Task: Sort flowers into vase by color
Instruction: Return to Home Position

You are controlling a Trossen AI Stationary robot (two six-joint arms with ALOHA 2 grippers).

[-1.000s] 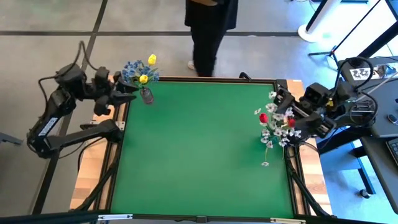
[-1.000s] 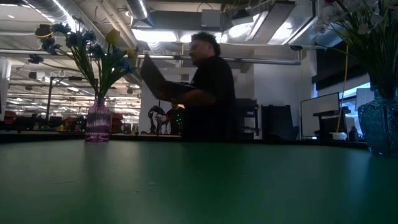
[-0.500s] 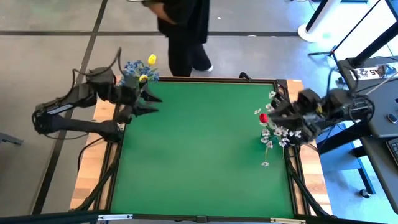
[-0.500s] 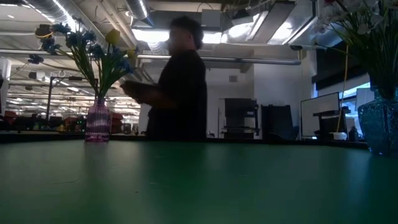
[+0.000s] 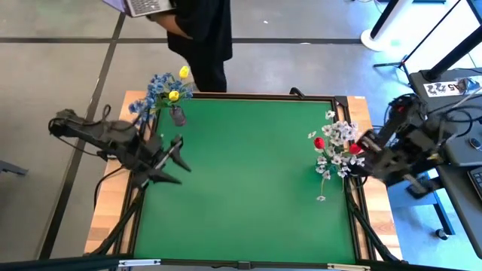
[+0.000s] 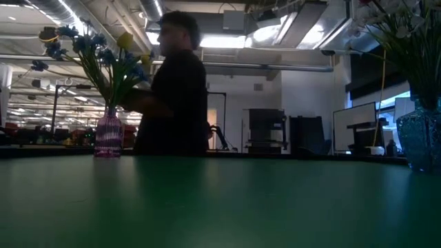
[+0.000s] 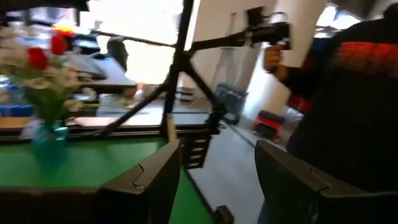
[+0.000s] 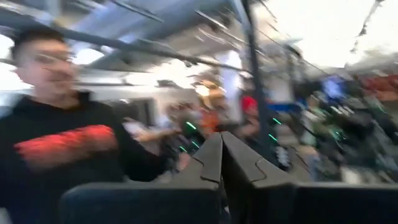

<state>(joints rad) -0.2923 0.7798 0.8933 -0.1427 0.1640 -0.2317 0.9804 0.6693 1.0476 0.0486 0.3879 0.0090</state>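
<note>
A pink vase stands on its base at the table's far left corner and holds blue blossoms and yellow tulip buds; it also shows in the low view. A teal vase stands at the right edge and holds red tulip buds and white sprays; it also shows in the left wrist view. My left gripper is open and empty over the table's left edge, nearer than the pink vase. My right gripper is shut and empty just right of the teal vase's flowers.
A person in dark clothes stands behind the far edge holding a laptop, and also shows in the low view. The green table top lies bare between the two vases. Desks and equipment stand to the right of the table.
My left gripper has left the pink vase and swung toward the table's near edge along the left side. My right arm has drawn back toward the right edge, away from the red and white flowers. The person has walked left behind the table.
</note>
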